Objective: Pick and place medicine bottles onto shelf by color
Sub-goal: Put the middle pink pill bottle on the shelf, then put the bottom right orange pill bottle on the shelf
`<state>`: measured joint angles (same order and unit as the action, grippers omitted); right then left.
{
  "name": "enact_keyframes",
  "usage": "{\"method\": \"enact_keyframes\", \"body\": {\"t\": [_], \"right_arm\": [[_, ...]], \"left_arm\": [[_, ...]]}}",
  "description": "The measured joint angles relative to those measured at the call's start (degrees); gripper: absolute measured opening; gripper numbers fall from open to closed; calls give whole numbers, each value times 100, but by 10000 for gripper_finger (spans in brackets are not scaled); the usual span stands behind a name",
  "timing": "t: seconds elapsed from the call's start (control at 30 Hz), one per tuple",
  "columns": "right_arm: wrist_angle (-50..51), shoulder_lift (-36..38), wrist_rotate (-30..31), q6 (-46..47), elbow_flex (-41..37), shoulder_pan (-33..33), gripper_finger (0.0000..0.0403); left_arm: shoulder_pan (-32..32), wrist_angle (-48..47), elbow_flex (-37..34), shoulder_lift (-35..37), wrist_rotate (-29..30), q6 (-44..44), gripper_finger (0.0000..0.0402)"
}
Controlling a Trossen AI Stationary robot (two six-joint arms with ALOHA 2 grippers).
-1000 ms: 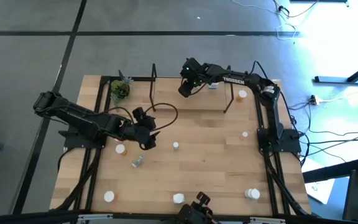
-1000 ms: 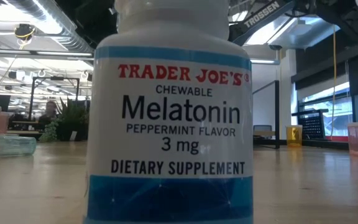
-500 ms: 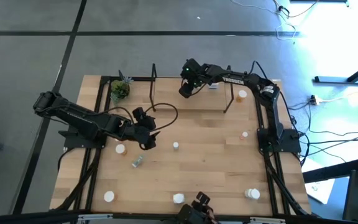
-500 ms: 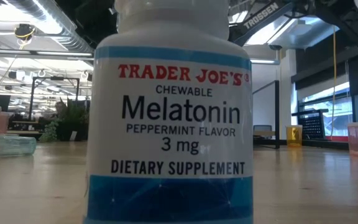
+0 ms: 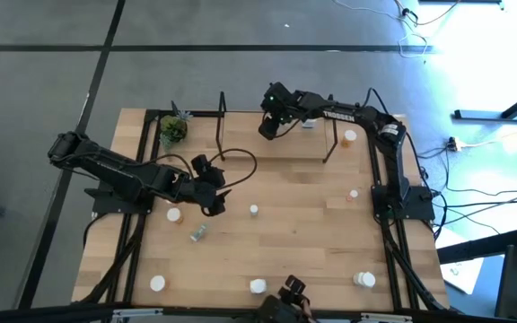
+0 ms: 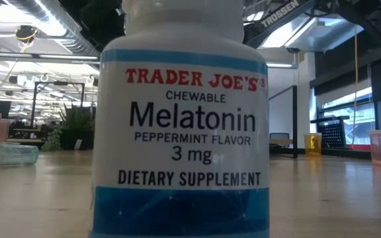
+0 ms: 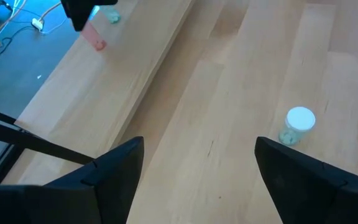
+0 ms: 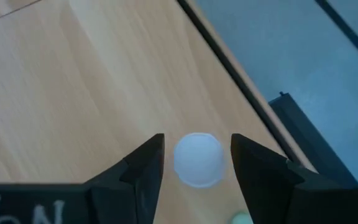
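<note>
A: Right arm pose?
B: Stretched across to the shelf [image 5: 272, 142]; right gripper [image 8: 196, 163] points down, fingers parted either side of a white-capped bottle [image 8: 197, 159], not touching it.
A: Left arm?
B: Reaches over mid-table; left gripper [image 7: 194, 163] spread wide, empty. A pale green bottle [image 7: 297, 124] stands upright on the tabletop [image 7: 241, 81] nearby.

Grey floor [image 5: 52, 54] with dark seam lines is surrounding the wooden desk [image 5: 303, 224], and bright daylight is spilling across it near loose cables [image 5: 474, 135]. Beyond, ceiling light strips [image 6: 38, 39] are glowing, tall windows [image 6: 349, 106] are letting in daylight, and leafy plants [image 6: 71, 129] are standing behind.
</note>
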<state>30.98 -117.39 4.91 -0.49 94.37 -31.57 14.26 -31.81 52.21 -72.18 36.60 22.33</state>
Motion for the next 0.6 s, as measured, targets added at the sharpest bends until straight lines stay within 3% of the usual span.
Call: {"method": "enact_keyframes", "body": {"t": [0.17, 0.33, 0.6], "right_arm": [[10, 89, 197, 0, 19, -2, 188], [191, 146, -49, -111, 235, 84, 188], [465, 755, -31, -477, 430, 616, 188]], "left_arm": [[0, 0, 1, 0, -8, 0, 301], [0, -4, 0, 0, -8, 4, 303], [4, -38, 0, -2, -8, 69, 300]]}}
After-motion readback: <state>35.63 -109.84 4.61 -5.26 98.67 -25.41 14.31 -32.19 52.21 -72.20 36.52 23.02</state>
